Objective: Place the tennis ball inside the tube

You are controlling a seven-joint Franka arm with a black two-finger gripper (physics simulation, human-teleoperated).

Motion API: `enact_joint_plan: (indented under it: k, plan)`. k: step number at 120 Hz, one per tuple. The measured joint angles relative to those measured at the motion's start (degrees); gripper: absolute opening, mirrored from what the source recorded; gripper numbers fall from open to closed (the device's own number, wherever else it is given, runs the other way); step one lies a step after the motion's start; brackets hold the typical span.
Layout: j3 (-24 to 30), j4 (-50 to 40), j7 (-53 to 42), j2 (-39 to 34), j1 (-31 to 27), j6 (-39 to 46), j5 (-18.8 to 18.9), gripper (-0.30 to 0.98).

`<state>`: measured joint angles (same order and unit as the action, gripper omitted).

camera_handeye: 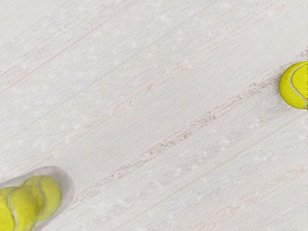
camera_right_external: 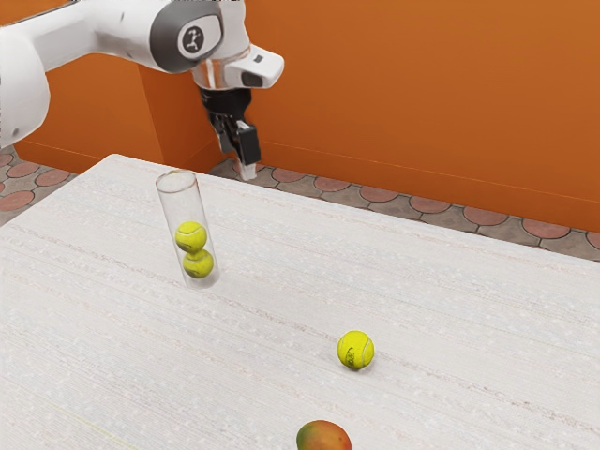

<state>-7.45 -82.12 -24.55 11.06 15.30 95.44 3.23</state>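
Observation:
My gripper (camera_right_external: 242, 150) hangs above the table's far side, higher than the tube and toward the exterior view's right of its top; I cannot tell how its fingers stand. The clear tube (camera_right_external: 178, 202) stands upright with two yellow-green tennis balls inside, an upper ball (camera_right_external: 191, 236) and a lower ball (camera_right_external: 199, 264). A loose tennis ball (camera_right_external: 355, 350) rests on the table, apart from tube and gripper. In the wrist view, the tube (camera_handeye: 68, 185) with its balls and the loose tennis ball (camera_handeye: 294, 85) lie at opposite edges.
A red-orange and green mango (camera_right_external: 324, 437) lies on the white table (camera_right_external: 272, 328), nearer the exterior camera than the loose ball. Behind the table's far edge rises an orange wall (camera_right_external: 403, 94), above a floor of reddish round tiles.

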Motion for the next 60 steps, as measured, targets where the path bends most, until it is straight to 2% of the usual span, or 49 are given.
enact_joint_plan:
  k: [8,27,35,60]
  plan:
    - [0.3,-0.1,0.0,0.2,0.8,0.0,0.0,0.69]
    - [6.4,-3.5,0.0,1.3,0.6,0.1,-0.9,0.68]
    - [7.1,-6.3,0.1,1.5,0.6,0.2,-3.4,0.69]
    - [8.2,-12.6,1.4,3.2,3.0,1.7,-14.3,0.69]
